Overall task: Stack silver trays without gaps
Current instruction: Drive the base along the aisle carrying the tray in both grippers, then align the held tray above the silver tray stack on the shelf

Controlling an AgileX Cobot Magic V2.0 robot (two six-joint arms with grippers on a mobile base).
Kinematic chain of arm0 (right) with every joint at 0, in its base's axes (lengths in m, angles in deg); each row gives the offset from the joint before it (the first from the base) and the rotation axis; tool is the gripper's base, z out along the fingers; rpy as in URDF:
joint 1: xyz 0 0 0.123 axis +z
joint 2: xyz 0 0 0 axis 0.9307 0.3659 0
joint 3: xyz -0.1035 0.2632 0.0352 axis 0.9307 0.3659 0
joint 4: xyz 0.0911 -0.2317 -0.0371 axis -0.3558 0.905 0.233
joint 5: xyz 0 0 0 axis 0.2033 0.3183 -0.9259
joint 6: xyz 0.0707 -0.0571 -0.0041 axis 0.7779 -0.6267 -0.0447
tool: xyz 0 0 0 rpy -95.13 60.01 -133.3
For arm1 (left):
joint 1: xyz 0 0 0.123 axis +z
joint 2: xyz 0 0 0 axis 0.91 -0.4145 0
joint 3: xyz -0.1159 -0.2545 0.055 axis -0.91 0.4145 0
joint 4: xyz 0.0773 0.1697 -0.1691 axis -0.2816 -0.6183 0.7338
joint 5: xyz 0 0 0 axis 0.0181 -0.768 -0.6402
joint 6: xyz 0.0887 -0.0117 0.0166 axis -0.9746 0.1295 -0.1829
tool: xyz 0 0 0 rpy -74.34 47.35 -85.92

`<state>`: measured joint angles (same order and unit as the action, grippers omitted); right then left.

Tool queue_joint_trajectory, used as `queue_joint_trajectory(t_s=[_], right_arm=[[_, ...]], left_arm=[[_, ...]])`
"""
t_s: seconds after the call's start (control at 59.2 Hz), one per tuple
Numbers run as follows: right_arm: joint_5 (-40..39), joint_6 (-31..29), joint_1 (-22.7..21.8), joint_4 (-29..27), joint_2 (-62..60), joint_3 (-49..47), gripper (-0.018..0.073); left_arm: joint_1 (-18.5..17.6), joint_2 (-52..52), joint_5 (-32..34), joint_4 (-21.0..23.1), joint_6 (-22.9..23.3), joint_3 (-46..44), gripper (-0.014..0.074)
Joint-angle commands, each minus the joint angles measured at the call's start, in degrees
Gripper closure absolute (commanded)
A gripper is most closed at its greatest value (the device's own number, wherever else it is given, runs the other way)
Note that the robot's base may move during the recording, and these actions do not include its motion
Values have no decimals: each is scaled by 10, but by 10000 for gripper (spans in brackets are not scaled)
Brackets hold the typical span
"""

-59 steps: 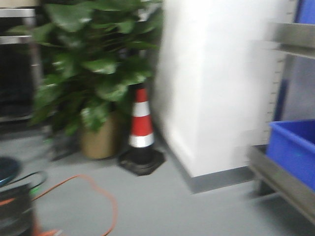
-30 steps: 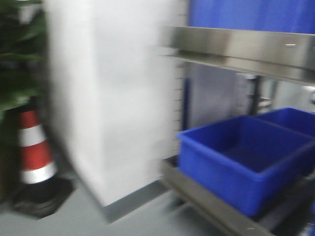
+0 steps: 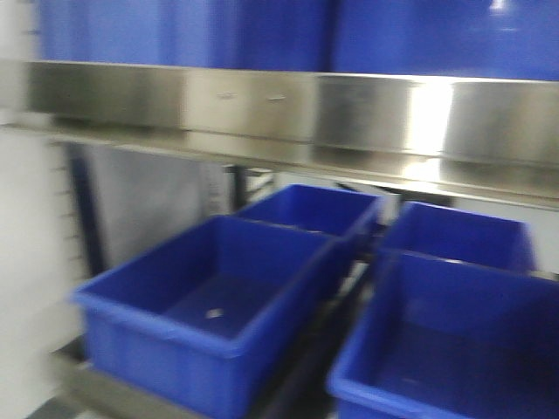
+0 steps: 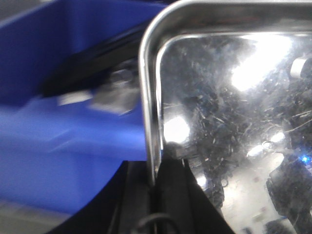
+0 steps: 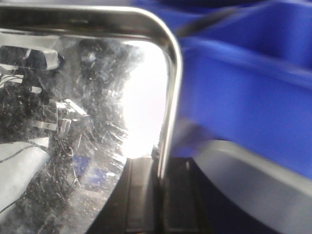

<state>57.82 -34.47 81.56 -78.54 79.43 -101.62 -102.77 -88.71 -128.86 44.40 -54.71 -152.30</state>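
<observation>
**Tray held at both edges, no stack in sight**

A silver tray (image 4: 229, 122) is gripped along its left rim by the left gripper (image 4: 157, 195), whose black jaws are closed on the thin edge. In the right wrist view a matching rim is pinched in the same way by the right gripper (image 5: 158, 195). It is judged that one tray is held between the two arms, though this cannot be confirmed. No second tray and no stack are shown, so the stacking is judged not yet done: a partner tray has to be reached and the held one nested into it.

Nothing is seen lying on the tray's scratched, mirror-like surface. Four blue bins (image 3: 210, 297) are set on the lower shelf beneath a brushed-steel band (image 3: 262, 100). Only a small pale speck (image 3: 212, 312) is seen on the front-left bin's floor. The other bins appear empty, as far as the blur allows.
</observation>
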Motion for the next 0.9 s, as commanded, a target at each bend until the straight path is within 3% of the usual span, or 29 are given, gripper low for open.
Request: queue_joint_trajectory(t_s=[0.0,0.879], right_arm=[[-17,-10,1,11,-5,-3,640],[-17,-10,1,11,-5,-3,640]], left_arm=[[-1,8,14,-19,-4,-5,616],[-1,8,14,-19,-4,-5,616]])
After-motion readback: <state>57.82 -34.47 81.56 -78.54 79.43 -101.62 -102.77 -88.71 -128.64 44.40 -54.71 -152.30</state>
